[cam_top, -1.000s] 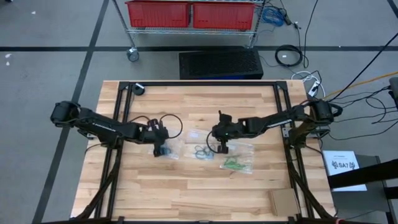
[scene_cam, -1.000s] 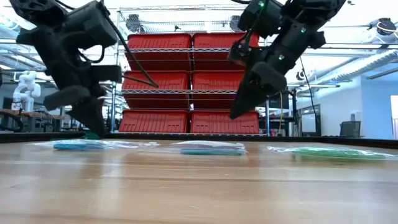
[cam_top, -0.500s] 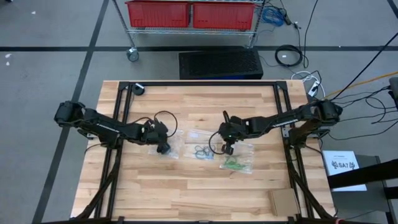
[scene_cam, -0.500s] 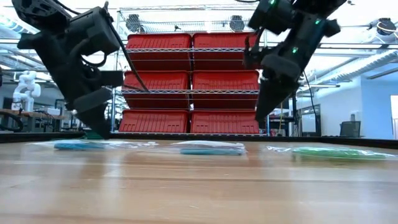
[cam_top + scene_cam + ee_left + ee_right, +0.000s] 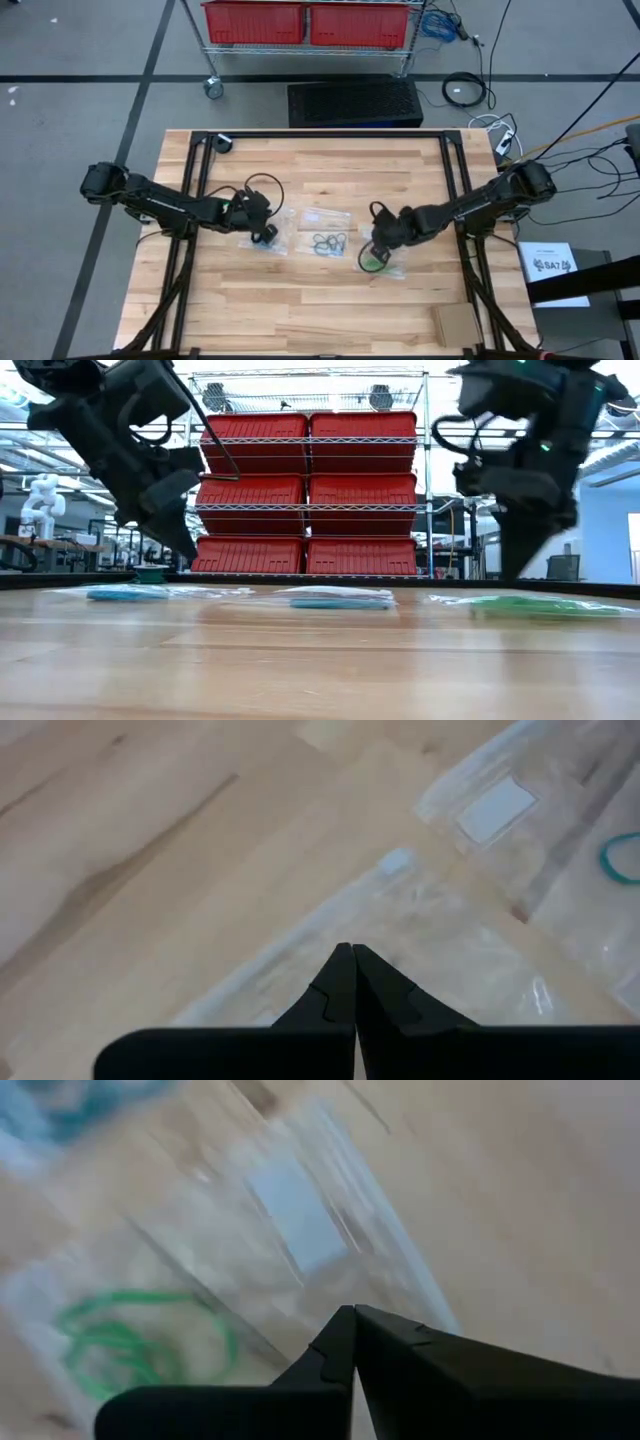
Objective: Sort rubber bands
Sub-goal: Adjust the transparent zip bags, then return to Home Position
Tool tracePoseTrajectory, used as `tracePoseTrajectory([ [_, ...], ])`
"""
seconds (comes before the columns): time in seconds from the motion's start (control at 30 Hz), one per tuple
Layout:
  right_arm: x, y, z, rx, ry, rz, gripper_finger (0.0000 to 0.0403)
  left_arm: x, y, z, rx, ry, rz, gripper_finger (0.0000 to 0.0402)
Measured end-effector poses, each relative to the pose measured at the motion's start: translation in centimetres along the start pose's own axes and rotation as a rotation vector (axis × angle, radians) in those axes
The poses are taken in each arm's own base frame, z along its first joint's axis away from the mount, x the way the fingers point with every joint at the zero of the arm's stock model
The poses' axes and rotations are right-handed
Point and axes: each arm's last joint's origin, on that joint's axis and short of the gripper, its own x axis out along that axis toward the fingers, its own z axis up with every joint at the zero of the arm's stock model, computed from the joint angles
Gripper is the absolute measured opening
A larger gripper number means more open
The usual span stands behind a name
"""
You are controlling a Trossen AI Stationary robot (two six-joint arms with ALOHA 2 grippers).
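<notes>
Three clear plastic bags lie flat in a row on the wooden table. The left bag (image 5: 268,238) holds bright blue rubber bands (image 5: 125,593), the middle bag (image 5: 328,241) holds dark ones, and the right bag (image 5: 375,262) holds green ones (image 5: 140,1335). My left gripper (image 5: 265,235) is shut and slants down over the left bag, its tips (image 5: 190,555) raised clear of the table; its wrist view shows them (image 5: 352,950) above clear plastic. My right gripper (image 5: 380,240) is shut and points steeply down over the far end of the right bag (image 5: 540,603), close above it.
A black frame (image 5: 330,135) runs along the table's far, left and right sides. A small dark round thing (image 5: 222,143) sits at the far left corner and a cardboard piece (image 5: 455,322) at the near right. Red bins (image 5: 305,495) stand on shelves beyond the far edge.
My right gripper has swung toward the table's right edge, from beside the middle bag to over the green bag, rolling about its wrist and staying shut. My left gripper has rolled in place, and its tips have come up from the blue bag. The bags lie as before.
</notes>
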Motion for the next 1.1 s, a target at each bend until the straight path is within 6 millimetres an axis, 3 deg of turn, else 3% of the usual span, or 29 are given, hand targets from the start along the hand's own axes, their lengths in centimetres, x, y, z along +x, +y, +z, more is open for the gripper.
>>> tracePoseTrajectory([
  [0.27, 1.6, -1.7, -1.3, 0.048, 0.025, -0.049, 0.0, -0.1, -0.2, 0.2, -0.012, -0.019, -0.022, 0.0],
  [0.7, 2.4, -4.2, 1.2, -0.072, 0.008, -0.1, 0.0, 0.0, -0.7, 0.7, 0.082, -0.042, -0.104, 0.0],
  [0.8, 1.8, -4.6, 1.4, -0.135, -0.027, -0.118, 0.0, -0.2, -0.6, 1.0, 0.106, -0.07, -0.094, 0.0],
  [0.9, 0.0, -4.6, 2.0, -0.16, -0.129, -0.116, 0.0, -0.8, -0.7, 1.8, 0.12, -0.161, -0.107, 0.0],
  [1.1, -3.5, -5.3, 1.1, -0.239, -0.261, -0.144, 0.0, -2.5, -0.6, 3.2, 0.204, -0.303, -0.135, 0.0],
])
